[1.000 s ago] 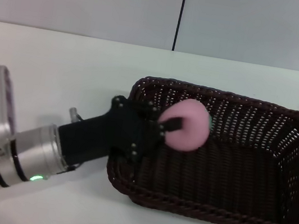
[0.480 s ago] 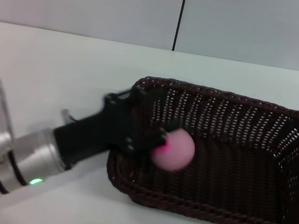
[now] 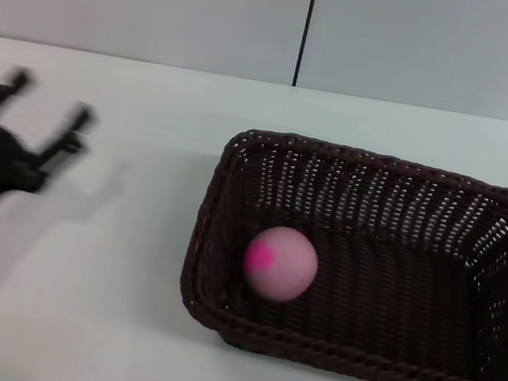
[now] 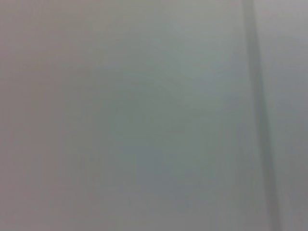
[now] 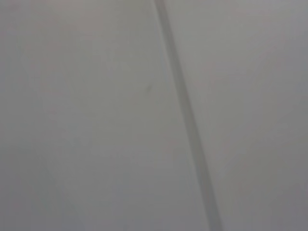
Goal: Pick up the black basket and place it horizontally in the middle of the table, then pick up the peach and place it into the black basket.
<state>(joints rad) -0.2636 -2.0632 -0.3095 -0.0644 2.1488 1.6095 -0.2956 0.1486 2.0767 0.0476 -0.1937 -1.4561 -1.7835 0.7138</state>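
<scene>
Views differed sharply in what they gave. Only the head view showed the work: the white desk, the black basket, the peach and the left gripper. Both wrist views showed nothing but a pale grey wall crossed by a thin dark line, with no fingers, no basket and no fruit in either.

In the head view the black basket lay on the desk with its long side running across the view, its right end reaching the picture's edge. The peach rested on the basket's woven floor, in the left part, near the left wall and the near rim, touched by nothing.

Off at the far left of the head view, well apart from the basket, the left gripper hung over the bare desk. It was blurred, but its two dark fingers stood clearly spread with white desk showing between them, and nothing was held between them. Its shadow fell on the desk just beside it, toward the basket.

The right gripper appeared in none of the views, so its fingers could not be judged.
</scene>
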